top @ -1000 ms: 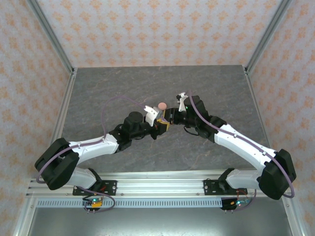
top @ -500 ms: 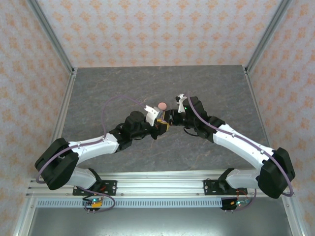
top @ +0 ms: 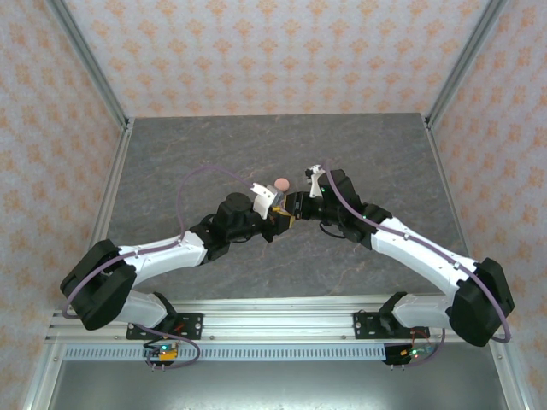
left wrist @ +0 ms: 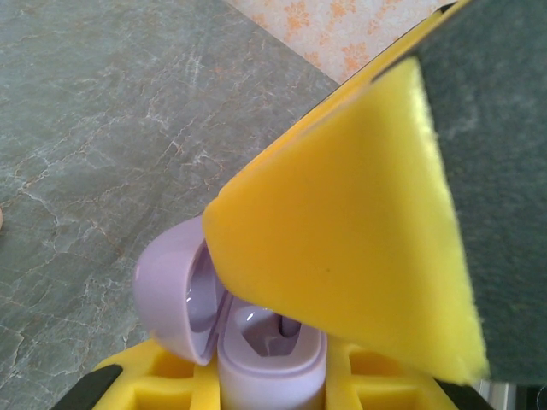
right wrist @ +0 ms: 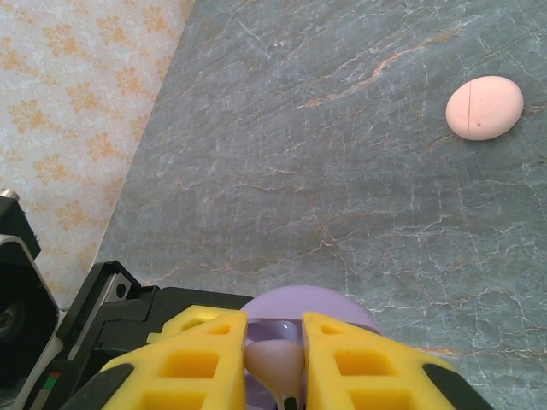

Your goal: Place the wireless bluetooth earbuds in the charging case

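My left gripper (left wrist: 272, 380) is shut on the base of a lavender charging case (left wrist: 273, 363), held upright. Its lid (left wrist: 167, 295) is swung open to the left. Directly above the case's open cavity my right gripper (right wrist: 275, 359) is shut on a pale lavender earbud (right wrist: 273, 357), and the case lid (right wrist: 309, 301) shows just beyond its fingers. One right finger (left wrist: 359, 222) hangs over the case and hides most of the cavity. In the top view the left gripper (top: 275, 219) and right gripper (top: 296, 205) meet at mid-table.
A closed salmon-pink charging case (right wrist: 484, 107) lies on the grey marbled table (top: 385, 154), just behind the grippers (top: 280, 184). Patterned walls and metal posts enclose the table on three sides.
The right gripper has stayed over the case held by the left gripper. The left arm is still.
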Robot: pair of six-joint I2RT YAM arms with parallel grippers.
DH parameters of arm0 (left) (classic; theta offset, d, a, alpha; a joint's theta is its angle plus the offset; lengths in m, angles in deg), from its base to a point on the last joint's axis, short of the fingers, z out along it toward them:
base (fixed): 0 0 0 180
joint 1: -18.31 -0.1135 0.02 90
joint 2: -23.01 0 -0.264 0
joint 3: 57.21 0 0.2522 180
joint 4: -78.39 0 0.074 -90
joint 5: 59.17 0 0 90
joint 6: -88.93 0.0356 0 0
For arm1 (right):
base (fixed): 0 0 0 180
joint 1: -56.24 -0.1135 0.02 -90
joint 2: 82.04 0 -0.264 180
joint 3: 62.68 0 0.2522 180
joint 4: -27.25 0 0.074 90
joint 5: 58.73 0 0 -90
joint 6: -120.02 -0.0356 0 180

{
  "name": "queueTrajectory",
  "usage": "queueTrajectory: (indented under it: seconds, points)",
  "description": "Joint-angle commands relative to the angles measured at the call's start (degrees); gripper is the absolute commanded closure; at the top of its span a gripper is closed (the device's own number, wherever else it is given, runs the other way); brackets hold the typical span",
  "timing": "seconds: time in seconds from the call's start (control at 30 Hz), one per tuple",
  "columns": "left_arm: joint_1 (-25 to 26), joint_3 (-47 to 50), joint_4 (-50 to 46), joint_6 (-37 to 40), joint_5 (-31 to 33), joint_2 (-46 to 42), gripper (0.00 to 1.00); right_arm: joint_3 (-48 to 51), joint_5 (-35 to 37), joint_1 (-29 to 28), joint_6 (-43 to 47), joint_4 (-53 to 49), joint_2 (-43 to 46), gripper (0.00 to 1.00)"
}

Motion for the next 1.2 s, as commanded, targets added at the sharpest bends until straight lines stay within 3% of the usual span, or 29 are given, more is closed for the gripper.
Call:
queueTrajectory:
  seconds: [0.0, 0.33, 0.67, 1.17]
  points:
    - [0.23, -1.97, 1.44, -0.13, 1.36, -2.54, 0.88, 1.22, -0.01, -0.27, 1.17, -0.29, 1.38, 0.77]
    - [0.18, -1.86, 1.04, 0.58, 1.04, -2.70, 0.88, 0.84, -1.24, -0.27, 1.63, -0.80, 2.08, 0.69]
    - [0.19, -1.36, 1.53, 1.82, -0.10, -3.29, 0.88, -0.32, -4.81, -0.27, 3.27, -2.32, 2.07, 0.69]
    - [0.19, 4.05, 3.21, 8.00, -0.93, -6.56, 0.87, -0.14, 2.93, -0.27, 0.55, -3.90, 7.45, 0.60]
